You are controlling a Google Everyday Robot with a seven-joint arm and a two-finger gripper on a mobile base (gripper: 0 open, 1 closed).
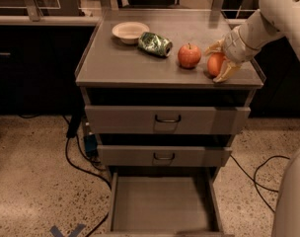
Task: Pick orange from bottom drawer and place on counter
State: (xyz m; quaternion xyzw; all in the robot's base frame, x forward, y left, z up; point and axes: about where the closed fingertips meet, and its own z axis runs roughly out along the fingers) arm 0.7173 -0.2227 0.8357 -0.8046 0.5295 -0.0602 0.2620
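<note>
The flat grey counter (125, 63) is spanning the upper centre; the open grey metal bottom drawer (162, 209) is lying at bottom centre. At upper right, the pale gripper (214, 64) is releasing from between its two fingers the small round orange (216, 62), sitting on the counter.

At the front right corner of the counter (120, 63): gripper (217, 63) releases the orange (214, 64), which sits on the surface. Just left, the apple (189, 56). Toward the back edge, a crushed can (154, 43) and a bowl (130, 31). Below, the bottom drawer (162, 206) stands pulled out.
</note>
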